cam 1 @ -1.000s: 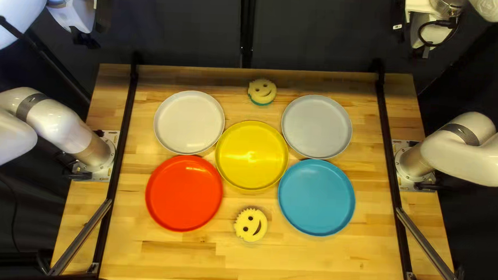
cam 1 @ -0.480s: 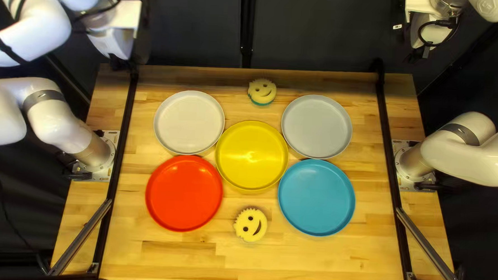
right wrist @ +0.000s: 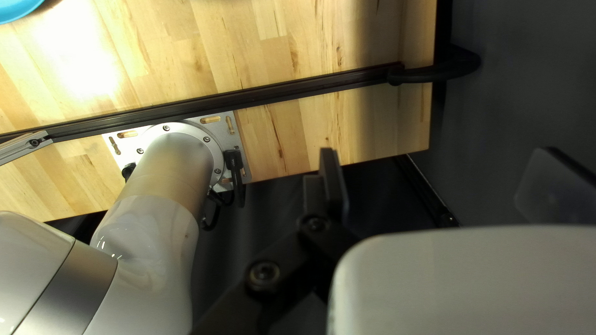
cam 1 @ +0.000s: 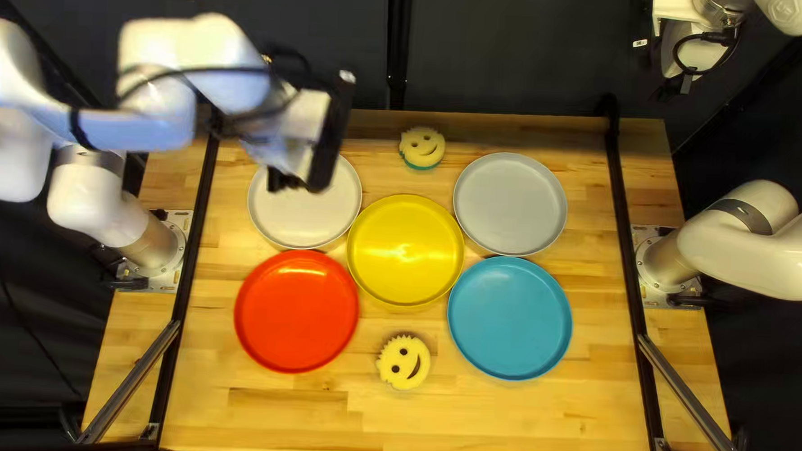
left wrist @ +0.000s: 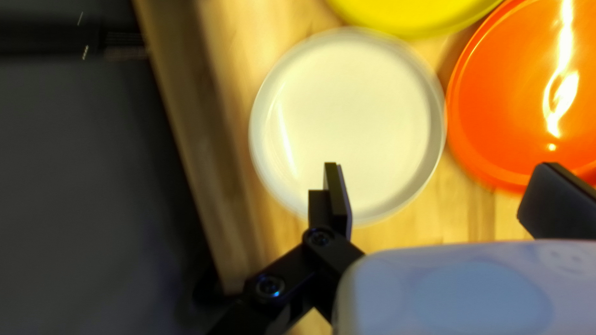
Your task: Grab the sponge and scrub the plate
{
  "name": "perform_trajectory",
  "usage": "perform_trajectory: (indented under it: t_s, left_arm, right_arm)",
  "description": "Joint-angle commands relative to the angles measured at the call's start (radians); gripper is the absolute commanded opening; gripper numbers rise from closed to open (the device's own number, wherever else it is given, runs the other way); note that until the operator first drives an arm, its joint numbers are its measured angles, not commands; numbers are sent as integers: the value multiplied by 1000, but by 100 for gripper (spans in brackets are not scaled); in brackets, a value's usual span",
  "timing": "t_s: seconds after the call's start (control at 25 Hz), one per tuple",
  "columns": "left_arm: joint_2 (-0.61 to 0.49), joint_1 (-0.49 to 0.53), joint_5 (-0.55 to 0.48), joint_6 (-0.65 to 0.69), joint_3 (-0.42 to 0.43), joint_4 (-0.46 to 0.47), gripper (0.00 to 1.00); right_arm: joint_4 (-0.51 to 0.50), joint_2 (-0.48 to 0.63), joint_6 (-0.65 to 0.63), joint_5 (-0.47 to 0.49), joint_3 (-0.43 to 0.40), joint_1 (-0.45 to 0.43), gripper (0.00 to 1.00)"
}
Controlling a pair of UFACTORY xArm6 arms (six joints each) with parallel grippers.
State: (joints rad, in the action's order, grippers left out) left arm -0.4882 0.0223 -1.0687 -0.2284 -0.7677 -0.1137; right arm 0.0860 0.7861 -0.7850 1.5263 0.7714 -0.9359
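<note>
Hanging wide and empty, the left hand (left wrist: 441, 166) and right hand (right wrist: 437, 151) held neither the green-backed sponge (cam 1: 421, 147) near the table (cam 1: 518, 429)'s far edge nor the yellow sponge (cam 1: 400, 362) toward its near edge; pickup and plate (cam 1: 405, 253) scrubbing remained.

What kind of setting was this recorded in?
Probably a robotics lab or test cell: two white robot arms stand at opposite sides of a wooden table, a dark curtain hangs behind it, and plates with smiley sponges are laid out, the yellow plate in the middle.
</note>
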Motion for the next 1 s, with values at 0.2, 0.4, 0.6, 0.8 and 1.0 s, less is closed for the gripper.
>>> perform_trajectory:
  t_s: [0.2, 0.4, 0.6, 0.8, 1.0]
  left_arm:
    - [1, 1, 1, 1, 0, 0, 100]
    - [107, 63, 83, 89, -23, -24, 100]
    - [258, 123, 124, 129, -131, -32, 100]
    - [370, 205, 139, 202, -222, -41, 100]
    - [470, 274, 185, 197, -268, 21, 100]
  right_arm:
    - [0, 0, 0, 0, 0, 0, 100]
    - [0, 0, 0, 0, 0, 0, 100]
    - [0, 0, 0, 0, 0, 0, 100]
    - [0, 0, 0, 0, 0, 0, 100]
    - [0, 0, 0, 0, 0, 0, 100]
